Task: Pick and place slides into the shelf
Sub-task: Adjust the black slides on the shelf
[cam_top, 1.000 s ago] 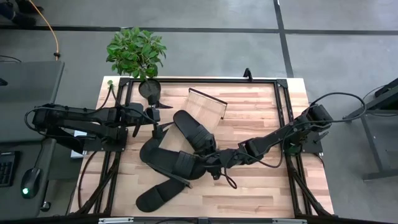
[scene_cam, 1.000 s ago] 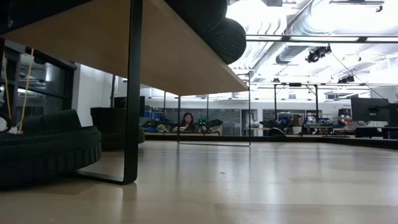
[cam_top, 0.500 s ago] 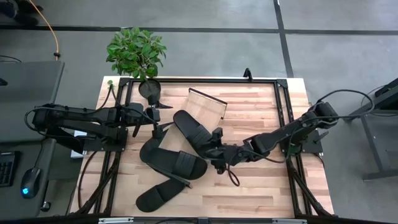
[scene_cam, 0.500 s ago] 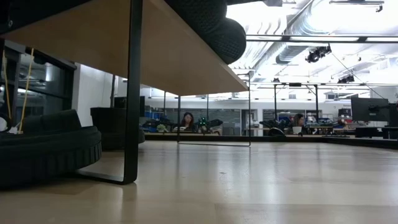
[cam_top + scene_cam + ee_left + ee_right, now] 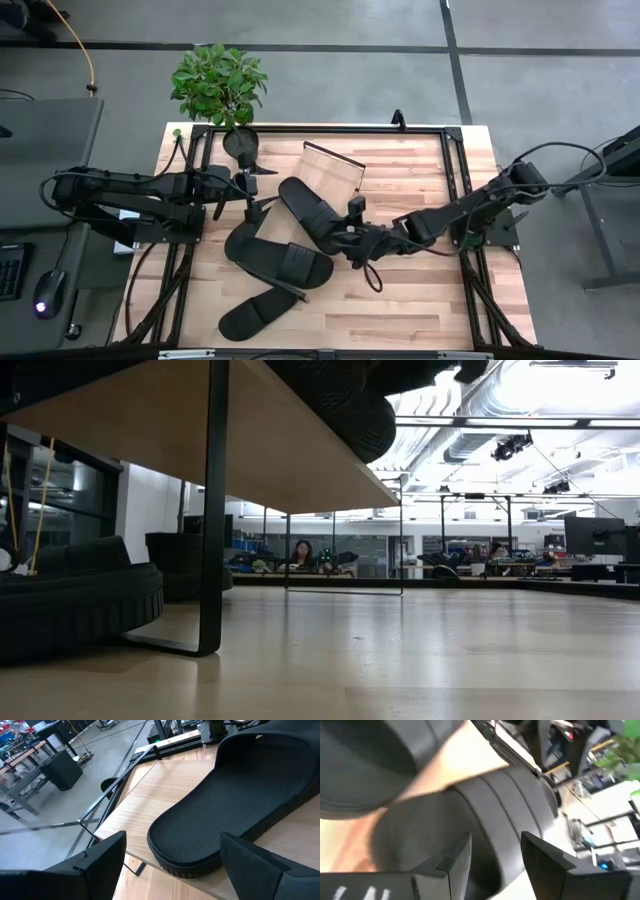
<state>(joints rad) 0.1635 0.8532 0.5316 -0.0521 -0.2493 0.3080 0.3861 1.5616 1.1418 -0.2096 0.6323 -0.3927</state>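
Plant [image 5: 220,82] behind shelf [image 5: 333,172], slides [image 5: 312,212] seemingly overlapping.

Grey floor [image 5: 330,80], potted plant [image 5: 219,85].

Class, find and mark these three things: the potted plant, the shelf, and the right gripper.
Potted plant [image 5: 219,84], high view, on its leaves.
Shelf [image 5: 333,168], high view, on its wooden top.
Right gripper [image 5: 349,226], high view, between its fingertips, over a sandal.

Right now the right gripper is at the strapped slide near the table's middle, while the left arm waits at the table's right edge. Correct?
Nearly. The right gripper is at that slide, but the high view shows the left arm waiting at the table's left edge, not the right.
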